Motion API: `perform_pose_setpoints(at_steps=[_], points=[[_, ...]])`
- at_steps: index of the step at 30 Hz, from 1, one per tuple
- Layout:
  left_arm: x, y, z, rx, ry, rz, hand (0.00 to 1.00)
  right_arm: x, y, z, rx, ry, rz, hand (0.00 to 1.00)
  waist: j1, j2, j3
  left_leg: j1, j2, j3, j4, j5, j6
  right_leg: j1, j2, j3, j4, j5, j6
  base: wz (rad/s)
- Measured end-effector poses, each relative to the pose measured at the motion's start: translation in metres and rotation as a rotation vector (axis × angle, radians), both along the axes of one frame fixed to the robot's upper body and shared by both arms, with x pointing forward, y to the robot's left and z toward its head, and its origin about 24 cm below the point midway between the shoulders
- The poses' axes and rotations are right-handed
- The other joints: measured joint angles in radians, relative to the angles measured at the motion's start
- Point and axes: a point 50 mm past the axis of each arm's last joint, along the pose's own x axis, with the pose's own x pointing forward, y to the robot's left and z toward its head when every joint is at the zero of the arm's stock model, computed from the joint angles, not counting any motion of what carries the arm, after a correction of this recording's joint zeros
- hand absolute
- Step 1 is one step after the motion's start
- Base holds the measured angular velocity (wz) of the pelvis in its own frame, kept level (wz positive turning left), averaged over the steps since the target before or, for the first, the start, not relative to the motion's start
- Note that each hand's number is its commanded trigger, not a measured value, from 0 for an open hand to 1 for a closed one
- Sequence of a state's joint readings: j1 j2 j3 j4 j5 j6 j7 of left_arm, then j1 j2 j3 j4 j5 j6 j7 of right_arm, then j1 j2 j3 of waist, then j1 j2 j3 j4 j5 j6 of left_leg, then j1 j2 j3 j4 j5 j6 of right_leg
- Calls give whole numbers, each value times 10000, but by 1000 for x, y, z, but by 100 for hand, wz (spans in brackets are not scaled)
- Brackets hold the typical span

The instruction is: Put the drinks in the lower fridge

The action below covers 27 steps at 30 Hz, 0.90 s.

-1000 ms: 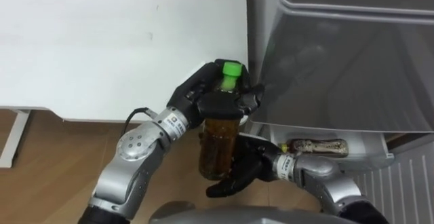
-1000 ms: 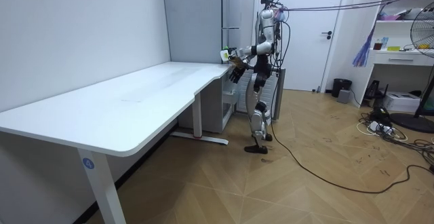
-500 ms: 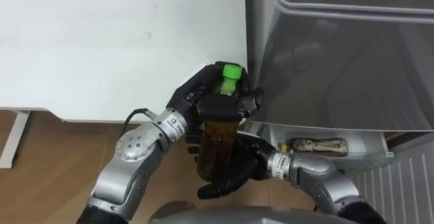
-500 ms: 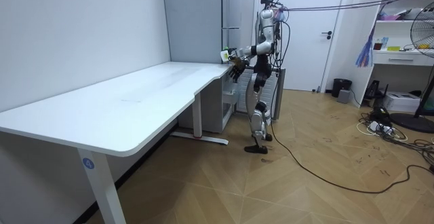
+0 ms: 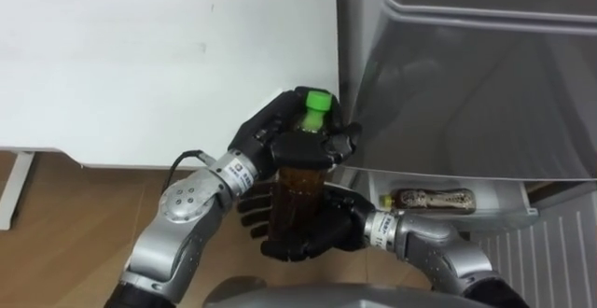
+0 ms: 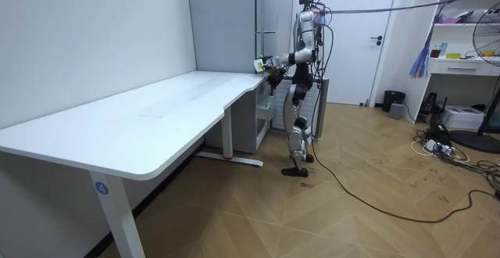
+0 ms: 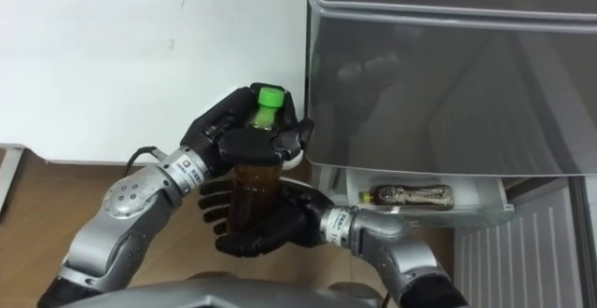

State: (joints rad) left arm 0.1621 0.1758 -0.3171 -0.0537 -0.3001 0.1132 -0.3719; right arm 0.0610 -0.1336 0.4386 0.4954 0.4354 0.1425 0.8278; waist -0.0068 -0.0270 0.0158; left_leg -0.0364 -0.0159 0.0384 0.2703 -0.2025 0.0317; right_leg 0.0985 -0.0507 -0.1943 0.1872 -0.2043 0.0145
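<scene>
The robot stands at the far corner of the white tabletop (image 5: 140, 56), hard against the grey fridge (image 5: 466, 84). It holds one drink up in front of its chest with both arms. The bottle (image 5: 297, 191) of brown drink stands nearly upright, its long axis running top to bottom and its green cap (image 5: 318, 96) uppermost.

The left robot hand (image 5: 289, 140) is clamped round the bottle's shoulder just under the cap, with its fingers curled over from the left side. The right robot hand (image 5: 308, 238) sits directly below it, at the lower half of the bottle. Its palm lies against the body and its fingers are spread out past the bottle's left side rather than closed round it. So the bottle hangs below the left robot hand and rests across the right one.

The lower fridge shelf (image 5: 508, 207) opens down and to the right of both hands. A second bottle (image 5: 434, 199) already lies there on its side, its length running across. The right robot hand is the nearer one to that shelf. I'd guess the next move is for it to close on the bottle, take it over and tip it flat to slide in beside the other one.
</scene>
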Motion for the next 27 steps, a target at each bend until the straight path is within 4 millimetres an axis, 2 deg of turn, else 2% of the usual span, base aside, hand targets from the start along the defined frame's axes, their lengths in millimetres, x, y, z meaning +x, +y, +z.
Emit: perform_pose_setpoints(at_steps=[11, 12, 13, 15, 16, 23, 27], points=[[0, -2, 0, -99, -27, -26, 98, -2, -1, -1, 90, 151, 35, 100, -147, 64, -17, -52, -45, -9, 24, -1, 1, -48, 12, -12, 17, 4, -5, 0], [0, -3, 0, -101, -21, -34, 74, -2, -1, -1, 88, 157, 30, 100, -143, 74, -23, -54, -47, -9, 26, -1, 1, -58, 11, -11, 17, 5, -5, 0], [0, -3, 0, -99, -14, -34, 70, -2, -1, -1, 93, 166, 26, 100, -136, 85, -29, -52, -49, -6, 27, 0, 1, -67, 9, -7, 18, 4, -5, 0], [0, -3, 0, -100, -14, -32, 42, -2, -1, -1, 99, 171, 17, 100, -134, 90, -33, -47, -53, 4, 40, 2, 2, -82, 4, 0, 18, 4, -5, 0], [0, -2, 0, -98, -16, -28, 0, -3, -1, -1, 102, 182, 2, 100, -143, 88, -34, -47, -55, 5, 37, 2, 2, -94, 1, 5, 17, 4, -5, 0], [1, -3, 1, -114, -27, 175, 0, -2, -3, -2, -70, 182, -167, 100, -128, 68, -38, -31, -49, 54, 16, 2, 2, -104, -2, 55, 14, 4, -5, -1], [1, -2, 1, -82, -27, 360, 0, -1, -4, -2, -183, 190, -286, 100, -132, 6, -8, -44, 27, 119, 30, 2, 2, -120, 4, 142, 18, 5, -6, -1]])
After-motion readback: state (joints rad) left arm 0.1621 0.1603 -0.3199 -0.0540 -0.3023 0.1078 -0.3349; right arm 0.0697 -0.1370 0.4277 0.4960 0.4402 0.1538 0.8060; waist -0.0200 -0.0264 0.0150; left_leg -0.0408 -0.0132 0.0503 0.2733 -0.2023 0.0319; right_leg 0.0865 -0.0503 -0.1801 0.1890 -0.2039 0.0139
